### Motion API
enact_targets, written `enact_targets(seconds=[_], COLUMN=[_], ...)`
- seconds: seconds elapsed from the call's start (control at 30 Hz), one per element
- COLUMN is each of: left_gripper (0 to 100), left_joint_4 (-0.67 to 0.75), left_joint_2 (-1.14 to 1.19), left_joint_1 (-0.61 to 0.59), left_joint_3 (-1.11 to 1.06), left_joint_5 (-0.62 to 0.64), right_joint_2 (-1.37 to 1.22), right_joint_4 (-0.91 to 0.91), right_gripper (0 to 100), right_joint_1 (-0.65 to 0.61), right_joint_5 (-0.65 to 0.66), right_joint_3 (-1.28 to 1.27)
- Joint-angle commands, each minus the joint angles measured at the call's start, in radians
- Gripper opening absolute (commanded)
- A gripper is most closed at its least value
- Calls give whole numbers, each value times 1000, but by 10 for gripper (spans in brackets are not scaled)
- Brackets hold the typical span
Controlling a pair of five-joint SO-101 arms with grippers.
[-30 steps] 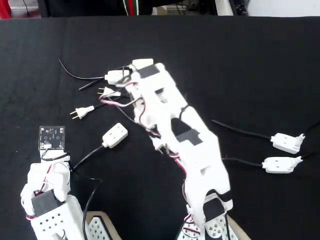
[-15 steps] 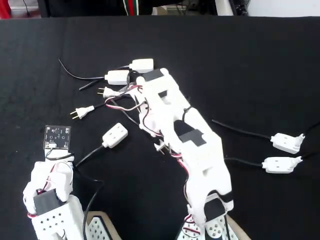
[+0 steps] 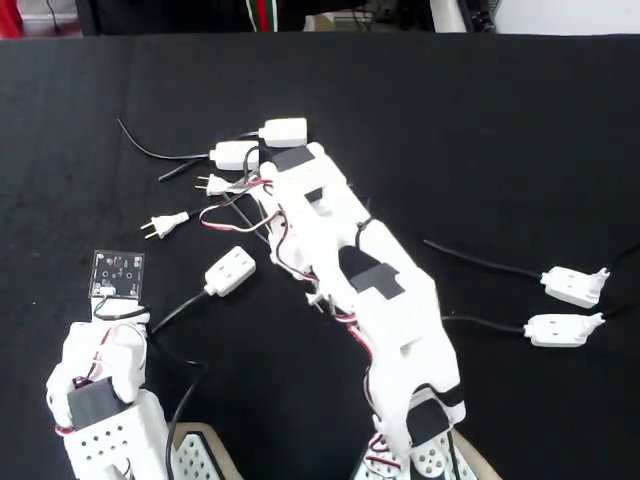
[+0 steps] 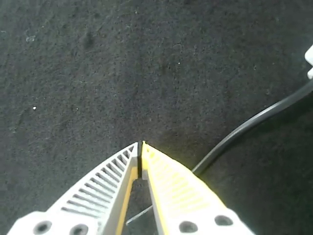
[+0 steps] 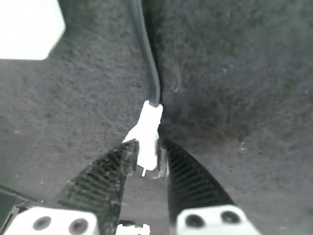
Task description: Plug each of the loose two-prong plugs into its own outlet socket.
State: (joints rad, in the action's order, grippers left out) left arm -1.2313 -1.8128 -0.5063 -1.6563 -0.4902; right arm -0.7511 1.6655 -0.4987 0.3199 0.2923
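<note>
Right jaws clamp a white plug (image 5: 148, 139); socket (image 3: 236, 154) at its 1 o'clock, second plug (image 3: 170, 222) at 8. Left jaws together beside a black cord (image 4: 244, 132)

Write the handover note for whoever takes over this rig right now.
Left claw: shut, empty, over the black table.
Right claw: shut on a white plug.
Loose on the table: far plug, near plug.
Done, it seems: right back socket and right front socket look filled.
To do: all three plugs; free look the front socket, middle socket, back socket.
</note>
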Motion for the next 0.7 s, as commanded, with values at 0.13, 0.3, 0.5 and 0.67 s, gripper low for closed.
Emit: enact_targets(seconds=[0.13,0.3,0.5,0.67], left_gripper=[30,30,30,30], left_joint_4=[14,14,14,14], left_joint_2=[-6,-6,-6,-6], left_joint_1=[15,15,15,15], left_joint_3=[5,5,5,5], left_joint_5=[-8,-8,-8,-9], right_joint_2=[-206,-240,-239,-236], right_joint_4=[86,98,97,98], right_gripper=[50,73,48,22], right_joint_1=[-78,-80,-77,-74], right_joint_5=[-97,-141,-141,-140], right_joint_3=[186,236,236,236])
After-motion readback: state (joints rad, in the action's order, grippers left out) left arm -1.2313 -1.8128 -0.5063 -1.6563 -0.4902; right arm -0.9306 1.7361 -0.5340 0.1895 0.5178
